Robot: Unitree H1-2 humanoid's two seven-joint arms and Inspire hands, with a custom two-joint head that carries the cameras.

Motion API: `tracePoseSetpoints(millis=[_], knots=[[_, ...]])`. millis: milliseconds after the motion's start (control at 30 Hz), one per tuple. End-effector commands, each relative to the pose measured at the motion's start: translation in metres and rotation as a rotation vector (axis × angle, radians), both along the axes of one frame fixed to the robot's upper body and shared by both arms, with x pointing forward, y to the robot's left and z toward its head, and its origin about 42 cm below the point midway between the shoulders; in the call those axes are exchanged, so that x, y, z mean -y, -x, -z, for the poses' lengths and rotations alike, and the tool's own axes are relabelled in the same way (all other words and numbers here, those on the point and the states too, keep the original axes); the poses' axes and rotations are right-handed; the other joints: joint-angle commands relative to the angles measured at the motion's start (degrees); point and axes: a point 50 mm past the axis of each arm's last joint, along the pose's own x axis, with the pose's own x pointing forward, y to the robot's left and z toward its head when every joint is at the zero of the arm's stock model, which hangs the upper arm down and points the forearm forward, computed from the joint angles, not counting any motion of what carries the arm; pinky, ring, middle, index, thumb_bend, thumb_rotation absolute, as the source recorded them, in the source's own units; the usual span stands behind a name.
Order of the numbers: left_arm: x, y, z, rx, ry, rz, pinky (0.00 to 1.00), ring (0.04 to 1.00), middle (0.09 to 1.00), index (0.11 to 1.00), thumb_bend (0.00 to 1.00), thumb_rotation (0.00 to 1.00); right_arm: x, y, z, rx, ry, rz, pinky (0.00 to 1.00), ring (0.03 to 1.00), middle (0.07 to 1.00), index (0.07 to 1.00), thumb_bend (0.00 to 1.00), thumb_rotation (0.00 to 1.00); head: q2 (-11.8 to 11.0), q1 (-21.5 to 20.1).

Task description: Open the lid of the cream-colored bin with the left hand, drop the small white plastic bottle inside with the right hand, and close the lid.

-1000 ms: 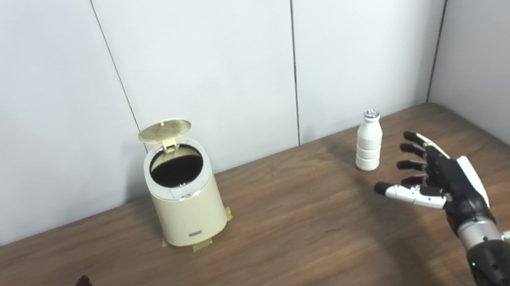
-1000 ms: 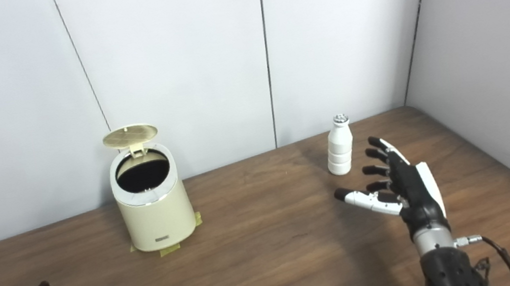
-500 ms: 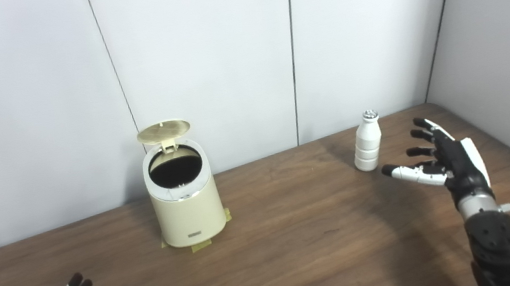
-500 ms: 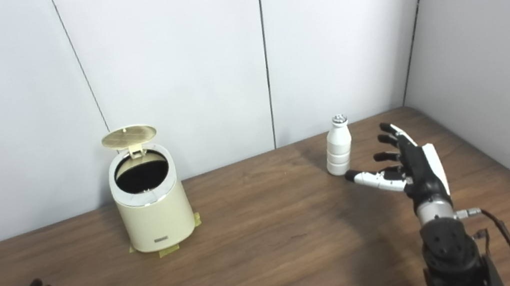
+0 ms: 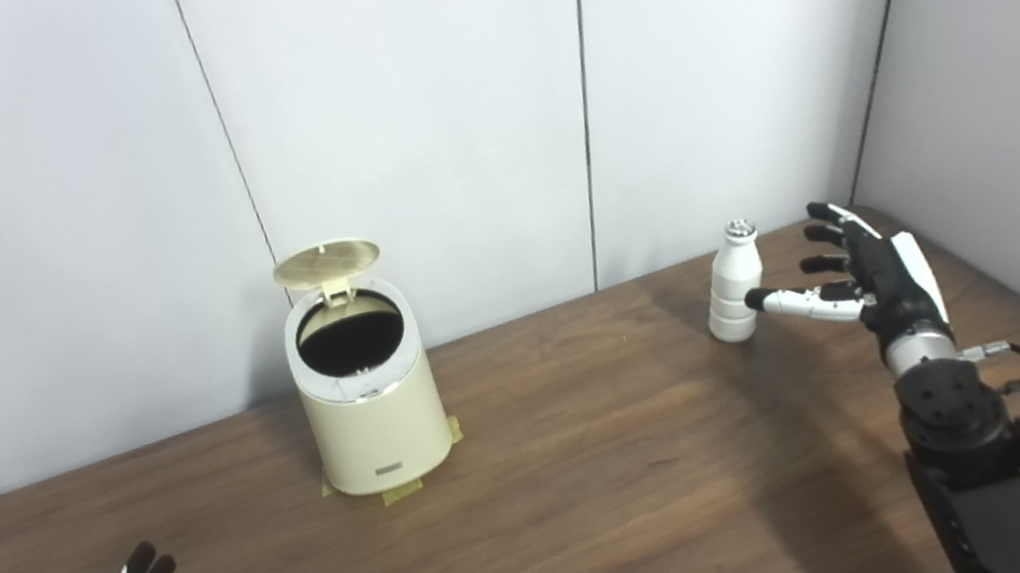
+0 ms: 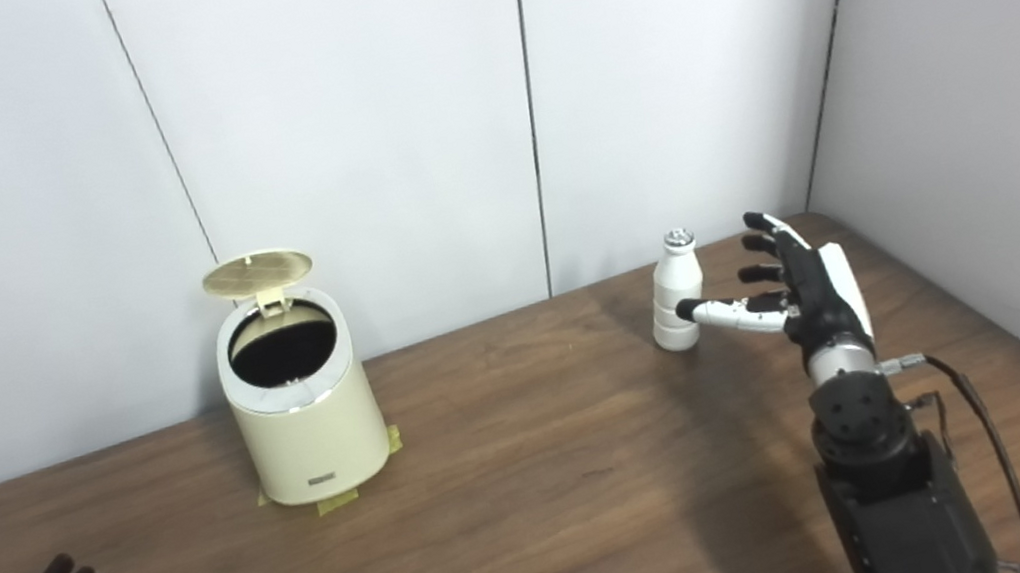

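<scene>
We hold our right hand (image 5: 873, 278) spread wide, thumb reaching to the ribbed white plastic bottle (image 5: 736, 296) just left of it; far left stands the smooth cream-colored bin (image 5: 371, 410), lid (image 5: 326, 261) up.

Cream bin (image 6: 309, 428) lid (image 6: 256, 273) up, right hand (image 6: 798, 284) spread beside white bottle (image 6: 678, 307), thumb at it
</scene>
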Motion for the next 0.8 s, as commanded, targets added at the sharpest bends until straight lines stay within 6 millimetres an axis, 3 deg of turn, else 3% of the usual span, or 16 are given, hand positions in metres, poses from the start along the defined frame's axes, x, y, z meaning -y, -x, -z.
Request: tracePoseSetpoints(millis=[0, 300, 433, 567, 767], knots=[[0.002, -0.003, -0.019, 0.071, 0.000, 0.013, 0.95, 0.958, 0.963, 1.000, 0.45, 0.68, 0.009, -0.014, -0.038, 0.094, 0.067, -0.010, 0.58, 0.726, 0.836, 0.878, 0.87, 0.27, 0.0, -0.1], [0.001, -0.002, -0.028, 0.080, -0.008, 0.009, 0.94, 0.956, 0.962, 1.000, 0.44, 0.68, 0.016, -0.040, -0.038, 0.032, 0.100, -0.041, 0.70, 0.823, 0.874, 0.877, 0.92, 0.13, 0.7, 0.2], [0.000, -0.001, -0.031, 0.080, -0.011, 0.006, 0.94, 0.955, 0.962, 1.000, 0.44, 0.69, 0.020, -0.049, -0.039, -0.004, 0.128, -0.034, 0.68, 0.805, 0.865, 0.871, 0.94, 0.19, 0.8, 0.3], [-0.002, 0.002, -0.034, 0.080, -0.006, -0.009, 0.94, 0.953, 0.959, 0.999, 0.44, 0.70, 0.025, -0.055, -0.040, -0.017, 0.123, -0.037, 0.66, 0.789, 0.860, 0.862, 0.96, 0.18, 1.0, 0.6], [-0.003, 0.003, -0.038, 0.078, -0.007, -0.020, 0.93, 0.958, 0.962, 1.000, 0.42, 0.69, 0.029, -0.061, -0.041, -0.037, 0.116, -0.071, 0.70, 0.821, 0.885, 0.880, 0.97, 0.14, 1.2, 0.4]])
